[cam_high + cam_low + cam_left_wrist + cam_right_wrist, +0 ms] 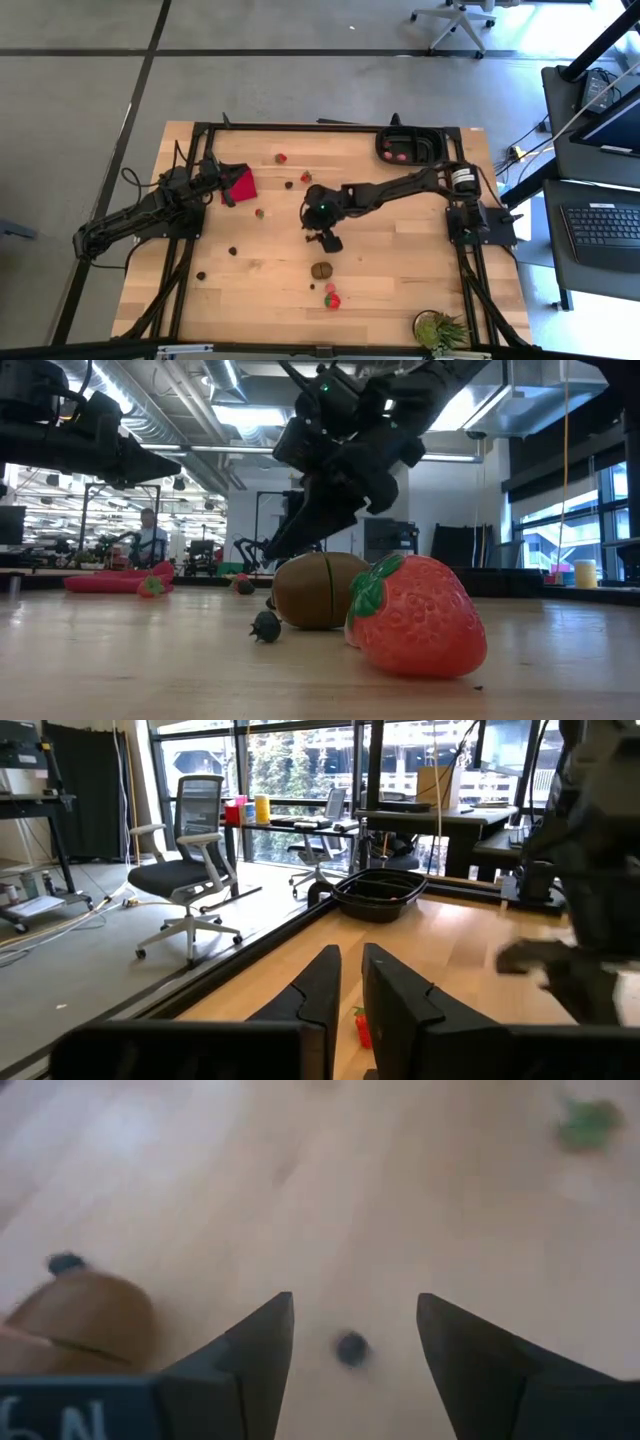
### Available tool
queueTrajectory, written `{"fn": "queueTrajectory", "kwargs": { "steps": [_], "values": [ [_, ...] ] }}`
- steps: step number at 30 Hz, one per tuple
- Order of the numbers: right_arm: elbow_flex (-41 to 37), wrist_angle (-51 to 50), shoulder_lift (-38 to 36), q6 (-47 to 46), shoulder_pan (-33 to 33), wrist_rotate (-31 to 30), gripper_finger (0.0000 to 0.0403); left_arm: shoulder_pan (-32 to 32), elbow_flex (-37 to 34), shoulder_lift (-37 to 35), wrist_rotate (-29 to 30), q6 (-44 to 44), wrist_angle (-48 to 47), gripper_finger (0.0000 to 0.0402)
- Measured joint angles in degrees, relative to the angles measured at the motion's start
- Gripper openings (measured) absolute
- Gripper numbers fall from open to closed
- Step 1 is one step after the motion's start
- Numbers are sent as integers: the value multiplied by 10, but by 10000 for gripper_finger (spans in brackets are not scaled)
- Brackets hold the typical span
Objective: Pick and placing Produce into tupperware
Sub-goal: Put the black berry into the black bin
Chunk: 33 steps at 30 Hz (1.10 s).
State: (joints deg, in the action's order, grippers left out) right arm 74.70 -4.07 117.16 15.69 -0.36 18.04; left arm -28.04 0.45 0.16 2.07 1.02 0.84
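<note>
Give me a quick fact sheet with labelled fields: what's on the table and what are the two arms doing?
Surface: wooden table
Container: black tupperware at the far edge, red pieces inside
Loose produce: strawberry, brown lump, small dark berry
Right pincer: open, above the dark berry
Left pincer: nearly closed, empty, by the red cloth
Other: green plant at the near edge

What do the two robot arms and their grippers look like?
Both arms are dark, jointed and slender. The right arm carries a small green light near its wrist and a pale band at its base. The right gripper has two dark wedge-shaped jaws. Black cables trail beside the left arm.
</note>
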Motion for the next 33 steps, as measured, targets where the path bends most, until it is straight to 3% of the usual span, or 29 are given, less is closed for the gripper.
{"fn": "queueTrajectory", "kwargs": {
  "steps": [16, 27, 33],
  "values": [
    [0, 32, 62, 9, 4, 17, 209, 0, 0, 0, 0, 3, 0, 75],
    [2, 15, 66, -3, -8, 17, 123, 0, 0, 0, 0, 3, 0, 92],
    [2, 2, 66, -3, -10, 18, 95, 0, 0, 0, 0, 3, 0, 100]
  ]
}}
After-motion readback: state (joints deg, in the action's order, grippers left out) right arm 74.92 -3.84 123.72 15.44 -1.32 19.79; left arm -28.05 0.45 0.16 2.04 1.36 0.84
